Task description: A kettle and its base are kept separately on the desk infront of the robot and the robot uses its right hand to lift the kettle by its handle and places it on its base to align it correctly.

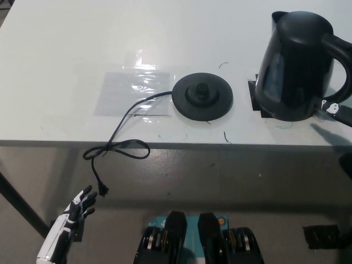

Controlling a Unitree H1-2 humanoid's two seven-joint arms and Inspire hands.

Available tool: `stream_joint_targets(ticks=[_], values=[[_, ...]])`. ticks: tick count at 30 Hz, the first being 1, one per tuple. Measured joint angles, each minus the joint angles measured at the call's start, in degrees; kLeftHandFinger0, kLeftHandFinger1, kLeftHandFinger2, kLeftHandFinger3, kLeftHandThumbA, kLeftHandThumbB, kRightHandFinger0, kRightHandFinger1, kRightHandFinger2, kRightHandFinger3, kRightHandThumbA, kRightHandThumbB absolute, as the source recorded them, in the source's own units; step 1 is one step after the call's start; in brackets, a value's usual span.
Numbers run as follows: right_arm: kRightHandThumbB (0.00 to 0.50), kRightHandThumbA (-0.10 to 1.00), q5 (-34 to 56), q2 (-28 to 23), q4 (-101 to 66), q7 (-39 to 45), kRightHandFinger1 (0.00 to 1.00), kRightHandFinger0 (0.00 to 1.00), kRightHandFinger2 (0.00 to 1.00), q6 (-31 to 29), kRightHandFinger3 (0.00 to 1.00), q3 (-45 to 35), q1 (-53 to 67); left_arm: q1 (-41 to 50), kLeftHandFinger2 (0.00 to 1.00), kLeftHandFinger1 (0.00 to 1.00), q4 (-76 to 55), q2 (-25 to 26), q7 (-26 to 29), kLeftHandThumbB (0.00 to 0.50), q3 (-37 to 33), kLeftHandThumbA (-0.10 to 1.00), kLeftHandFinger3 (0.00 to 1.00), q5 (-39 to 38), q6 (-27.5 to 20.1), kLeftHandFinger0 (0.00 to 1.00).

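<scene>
Nearest of all, down below the table edge at the lower left, the white left hand (pixel 74 215) hangs at rest with its fingers spread and nothing in them, taking no part in the work. Moving up, the power cord (pixel 118 144) trails off the near edge of the table (pixel 66 49), loops in the air and drops with its plug hanging free. On the table itself, the round black base (pixel 202 97) sits near the middle with its connector stud up and nothing on it, just right of a clear plastic sheet (pixel 135 91). And over on the right, the black kettle (pixel 300 66) stands upright on the table, well apart from the base, lid closed, so what is inside cannot be seen. The right hand (pixel 338 110) only peeks in at the right edge, just below the kettle's handle, and so little of it shows that its grip cannot be told; nothing suggests it has the handle. So the task reads as barely begun: no grasp evident, no lift, and the whole carry leftward onto the base, plus the lining-up over that stud, is left to do.
</scene>
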Motion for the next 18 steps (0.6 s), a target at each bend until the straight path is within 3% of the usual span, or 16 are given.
stream_joint_targets(ticks=[4,12,13,14,15,16,17,18], values=[[0.400,1.00,-0.01,-0.21,0.26,-0.05,1.00,1.00,1.00,-0.07,1.00,0.00,-0.80,-0.11,1.00,1.00,0.14,0.00,-0.33,0.279,0.01,1.00,1.00,-0.08,-0.03,1.00],[0.353,1.00,0.14,-0.24,2.05,-0.08,1.00,1.00,1.00,-0.44,1.00,-0.19,-3.12,-0.23,1.00,1.00,0.15,0.00,-0.35,0.299,0.07,1.00,1.00,-0.17,-0.02,1.00],[0.348,0.96,0.13,-0.23,2.12,-0.20,0.85,0.80,0.93,-0.43,1.00,-0.28,-3.35,-0.24,1.00,1.00,0.15,0.00,-0.35,0.298,0.08,1.00,1.00,-0.17,-0.02,1.00],[0.315,0.90,0.09,-0.12,2.24,-0.56,0.67,0.65,0.73,-0.38,0.89,-0.67,-3.79,-0.28,1.00,1.00,0.15,0.00,-0.35,0.294,0.08,1.00,1.00,-0.17,-0.02,1.00],[0.283,0.78,0.06,-0.03,2.30,-0.86,0.42,0.44,0.52,-0.32,0.65,-0.86,-4.01,-0.31,1.00,1.00,0.15,0.00,-0.35,0.293,0.08,1.00,1.00,-0.17,-0.02,1.00],[0.189,0.55,-0.01,0.28,2.52,-1.73,0.16,0.16,0.22,-0.15,0.31,-1.43,-4.68,-0.38,1.00,1.00,0.15,0.00,-0.35,0.285,0.09,1.00,1.00,-0.17,-0.02,1.00],[0.198,0.42,0.04,0.81,2.90,-2.63,0.10,0.06,0.21,0.18,0.28,-2.30,-5.55,-0.44,1.00,1.00,0.15,0.00,-0.35,0.284,0.09,1.00,1.00,-0.17,-0.03,1.00],[0.195,0.05,0.09,1.01,3.26,-3.03,0.05,0.00,0.21,0.36,0.20,-2.67,-5.95,-0.47,1.00,1.00,0.15,0.00,-0.35,0.289,0.08,1.00,1.00,-0.17,-0.03,1.00]])
